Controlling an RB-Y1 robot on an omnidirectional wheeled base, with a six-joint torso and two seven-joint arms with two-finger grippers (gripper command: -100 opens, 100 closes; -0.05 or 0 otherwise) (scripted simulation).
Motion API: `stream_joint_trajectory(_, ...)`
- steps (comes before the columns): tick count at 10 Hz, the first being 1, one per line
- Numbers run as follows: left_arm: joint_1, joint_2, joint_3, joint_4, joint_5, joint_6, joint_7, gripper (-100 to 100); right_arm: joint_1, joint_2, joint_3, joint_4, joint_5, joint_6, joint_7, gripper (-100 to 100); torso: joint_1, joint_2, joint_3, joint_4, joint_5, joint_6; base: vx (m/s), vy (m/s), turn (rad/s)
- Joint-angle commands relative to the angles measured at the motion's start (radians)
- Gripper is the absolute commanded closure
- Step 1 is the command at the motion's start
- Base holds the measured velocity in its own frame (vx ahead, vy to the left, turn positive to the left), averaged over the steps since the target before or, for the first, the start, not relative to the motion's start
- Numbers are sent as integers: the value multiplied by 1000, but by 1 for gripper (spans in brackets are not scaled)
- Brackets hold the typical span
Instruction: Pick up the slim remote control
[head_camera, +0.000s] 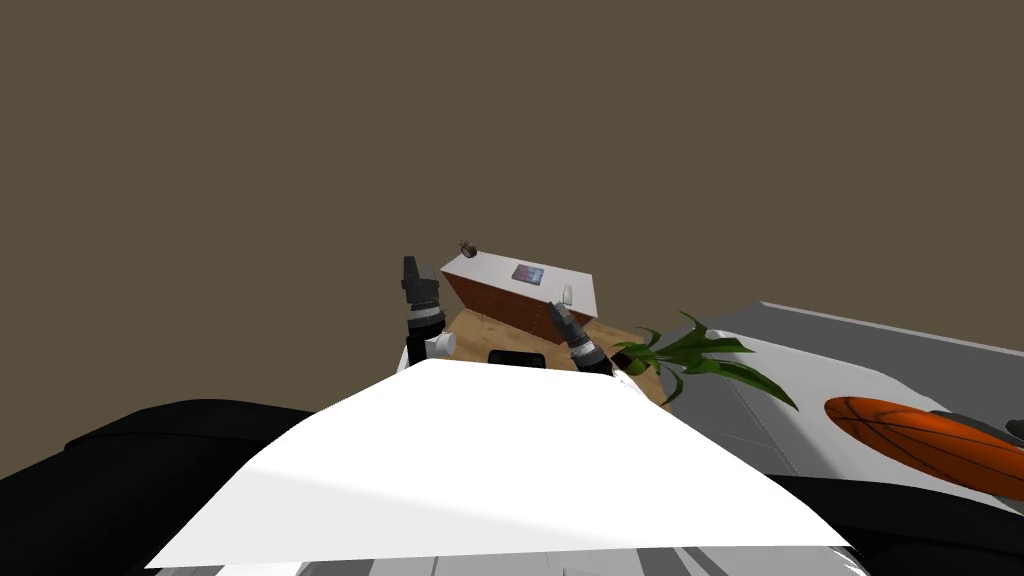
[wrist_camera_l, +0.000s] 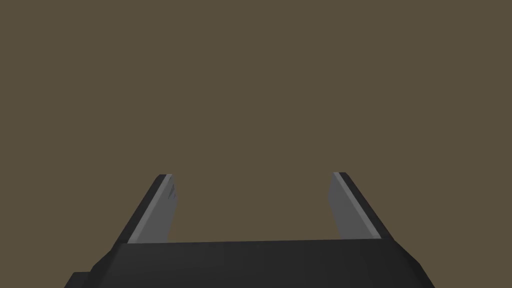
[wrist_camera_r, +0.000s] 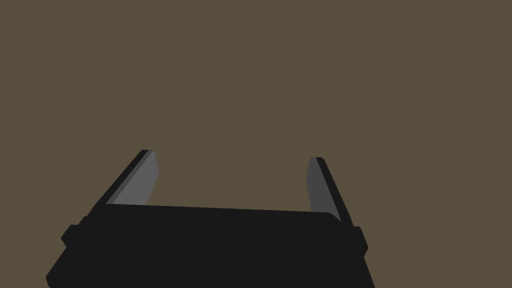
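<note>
Left gripper and right gripper both stand wide apart and empty, raised clear of the wooden table — probably a pre-reach posture. A dark part of the robot's own body shows between the forearms.

On the table, a flat tablet is laid near the middle, a small whitish object at the near right edge and a small round object at the far left corner. The left jaws are held just left of the table, the right jaws before its near right corner. A plant is set right of the table and nearer, with a ball farther right on a seat.
</note>
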Motion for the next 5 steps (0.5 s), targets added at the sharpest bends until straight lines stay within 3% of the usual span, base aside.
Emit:
stream_joint_trajectory(1, 0, 0, 0, 0, 0, 0, 0, 0, 14, -30, 10, 0, 9, 11, 19, -100, 0, 0, 0, 0, 0, 0, -84, -6, 136)
stream_joint_trajectory(4, 0, 0, 0, 0, 0, 0, 0, 0, 42, -113, 55, 38, 50, 44, 91, -100, 1, -1, -1, 0, 0, 0, -90, 0, 174)
stream_joint_trajectory(5, 0, 0, 0, 0, 0, 0, 0, 0, 42, -126, 55, 38, 50, 44, 91, -100, 1, -1, -1, 0, 0, 0, -69, -10, 112)
